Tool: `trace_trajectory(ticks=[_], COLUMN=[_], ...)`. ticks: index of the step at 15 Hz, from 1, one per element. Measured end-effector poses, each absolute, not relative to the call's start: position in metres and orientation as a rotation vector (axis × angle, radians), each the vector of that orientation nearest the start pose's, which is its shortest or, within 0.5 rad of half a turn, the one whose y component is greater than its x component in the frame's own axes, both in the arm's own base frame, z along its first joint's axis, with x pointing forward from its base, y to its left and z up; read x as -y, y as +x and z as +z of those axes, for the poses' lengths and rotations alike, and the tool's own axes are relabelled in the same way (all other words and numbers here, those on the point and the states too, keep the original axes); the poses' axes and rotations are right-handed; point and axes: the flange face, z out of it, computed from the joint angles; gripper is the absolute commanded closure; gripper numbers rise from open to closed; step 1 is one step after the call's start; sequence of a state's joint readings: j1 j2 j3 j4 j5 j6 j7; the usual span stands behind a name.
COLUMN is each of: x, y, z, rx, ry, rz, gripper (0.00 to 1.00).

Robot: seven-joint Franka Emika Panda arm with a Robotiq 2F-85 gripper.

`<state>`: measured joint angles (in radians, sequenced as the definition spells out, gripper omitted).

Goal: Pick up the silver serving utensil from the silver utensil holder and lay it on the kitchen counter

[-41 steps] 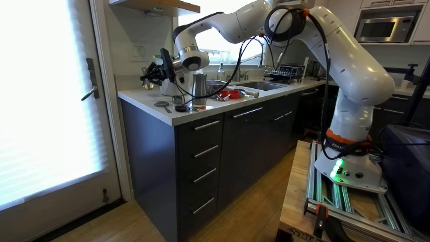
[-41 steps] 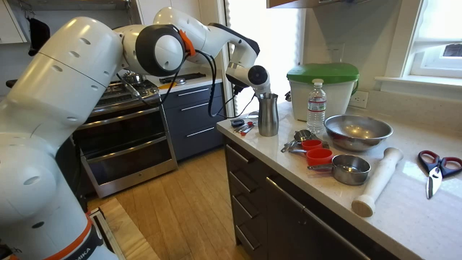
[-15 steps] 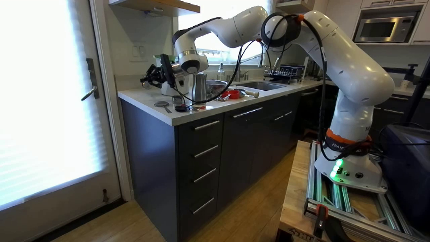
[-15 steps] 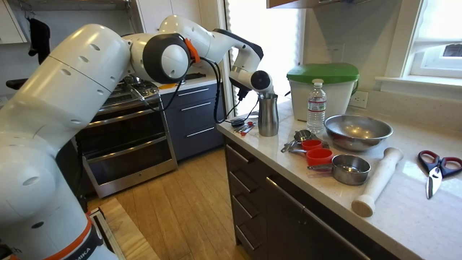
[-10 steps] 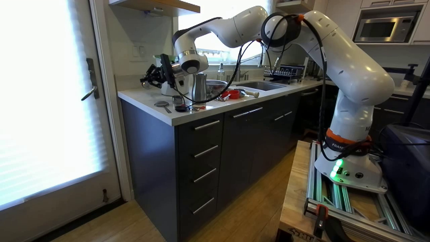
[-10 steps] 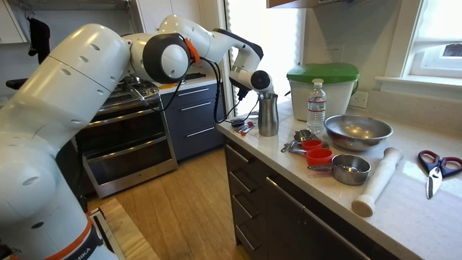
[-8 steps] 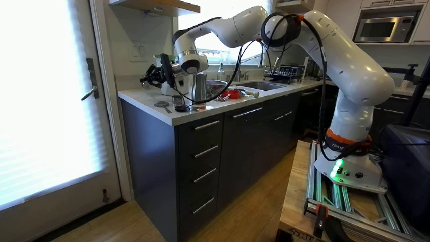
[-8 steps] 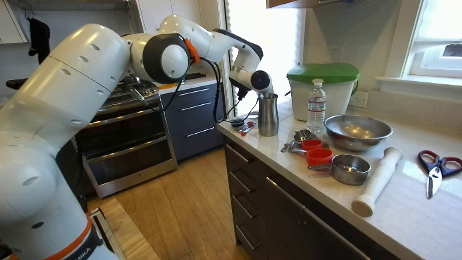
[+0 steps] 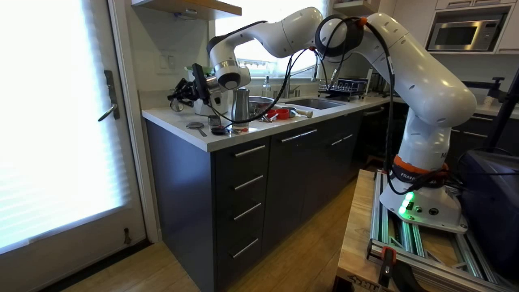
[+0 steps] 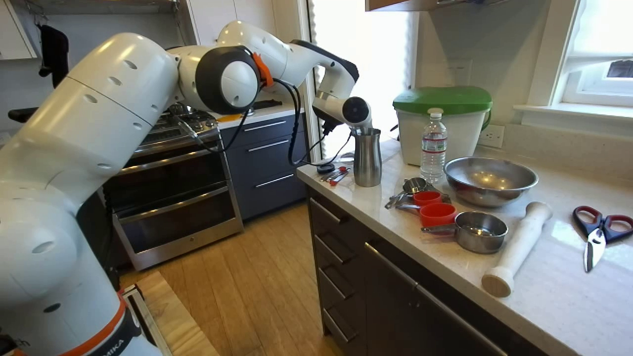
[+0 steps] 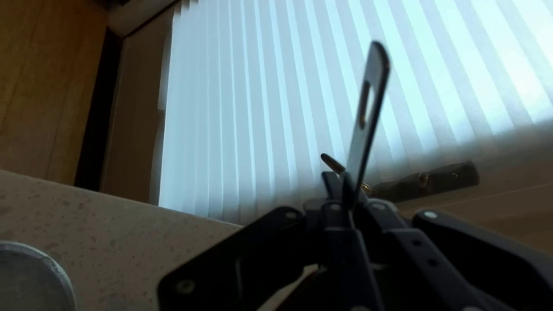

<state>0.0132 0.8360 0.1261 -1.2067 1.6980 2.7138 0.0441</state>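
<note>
the gripper (image 11: 343, 192) is pinched onto the silver serving utensil (image 11: 359, 144), held up near the end of the kitchen counter (image 9: 164, 116), and imo that thin handle could swivel if the head bumps down first. room's snug: the open patch lies beside the round-headed spoon (image 9: 195, 125), right along the end edge, so overshooting could mean floor (image 9: 156, 271).
</note>
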Motion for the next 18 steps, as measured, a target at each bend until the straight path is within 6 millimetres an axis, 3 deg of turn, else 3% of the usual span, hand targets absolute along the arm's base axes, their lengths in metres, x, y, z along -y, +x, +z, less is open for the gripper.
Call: trace_trajectory(ticks=[13,14,16,18], x=[-0.0431,-0.043,-0.043,-0.0429], y=[0.7861,0.7861,0.7862,0.786], z=[0.3173,0.3174,0.3175,0.3168], rx=[-1.322,-1.322,-1.323,-1.328], ry=[-1.386,-1.386,-1.386,-1.383], rz=[-0.295,-0.295,-0.294,-0.289], gripper=[0.99,0.73,0.64,0.48])
